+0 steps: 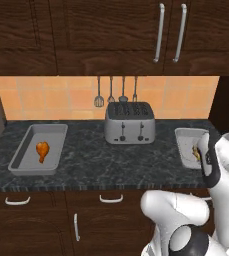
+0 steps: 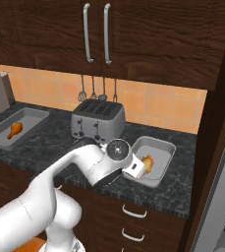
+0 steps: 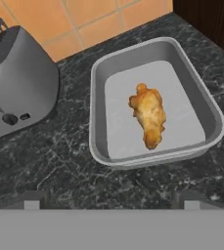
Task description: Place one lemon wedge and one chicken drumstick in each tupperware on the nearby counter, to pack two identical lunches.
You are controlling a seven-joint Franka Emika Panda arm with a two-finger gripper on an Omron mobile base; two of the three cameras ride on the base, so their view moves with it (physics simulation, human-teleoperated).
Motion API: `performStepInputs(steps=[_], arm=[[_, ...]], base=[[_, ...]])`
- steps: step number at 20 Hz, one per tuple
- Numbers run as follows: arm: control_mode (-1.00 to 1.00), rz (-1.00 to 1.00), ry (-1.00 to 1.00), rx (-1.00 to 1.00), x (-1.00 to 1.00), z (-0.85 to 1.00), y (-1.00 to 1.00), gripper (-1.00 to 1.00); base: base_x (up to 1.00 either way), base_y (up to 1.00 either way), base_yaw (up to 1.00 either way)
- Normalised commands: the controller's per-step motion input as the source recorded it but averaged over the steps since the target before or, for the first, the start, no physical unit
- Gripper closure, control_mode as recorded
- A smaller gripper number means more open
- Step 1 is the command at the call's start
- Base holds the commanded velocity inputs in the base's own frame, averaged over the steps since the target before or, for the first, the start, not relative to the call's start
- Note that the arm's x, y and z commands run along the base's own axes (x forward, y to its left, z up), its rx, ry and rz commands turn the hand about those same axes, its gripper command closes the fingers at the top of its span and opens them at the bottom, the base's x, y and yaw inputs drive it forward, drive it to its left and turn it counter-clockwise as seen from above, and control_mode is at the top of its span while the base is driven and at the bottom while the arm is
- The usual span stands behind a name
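Note:
Two light-grey tupperware stand on the black counter [image 1: 86, 160]. The left tupperware [image 1: 30, 150] [image 2: 31, 118] holds a chicken drumstick [image 1: 42, 149] [image 2: 14, 130]. In the right tupperware [image 3: 100, 88] [image 1: 186, 134] [image 2: 164, 147] lies the other chicken drumstick [image 3: 148, 114] [image 2: 147, 161], free on the floor of the container. My gripper [image 3: 111, 201] [image 2: 137, 168] hovers open just above and in front of this right container, its fingertips [image 3: 33, 200] spread wide with nothing between them. The lemon wedge is out of view.
A steel toaster [image 1: 129, 122] [image 3: 15, 83] stands between the two containers, close to the left of the right one. Utensils [image 1: 111, 95] hang on the tiled wall behind it. A dark cabinet side [image 2: 217, 128] closes off the counter's right end.

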Motion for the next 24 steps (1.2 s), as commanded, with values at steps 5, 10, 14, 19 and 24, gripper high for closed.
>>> performStepInputs(steps=[5, 10, 14, 19, 24], arm=[[-1.0, 0.0, 0.0, -0.09, -0.87, 0.58, 0.94, -1.0], [-1.0, 0.0, 0.0, -0.13, -0.46, 0.23, 1.0, -1.0], [-1.0, 0.0, 0.04, -0.17, -0.18, -0.11, 0.91, -1.0], [-1.0, 0.01, 0.0, -0.11, -0.33, -0.39, 0.35, -1.0], [1.0, 0.0, 0.0, 0.0, 0.0, 0.0, 0.0, -1.0]], base=[[0.0, 0.0, 0.0], [0.0, 0.0, 0.0], [0.0, 0.0, 0.0], [0.0, 0.0, 0.0], [-1.0, 0.36, 0.07]])
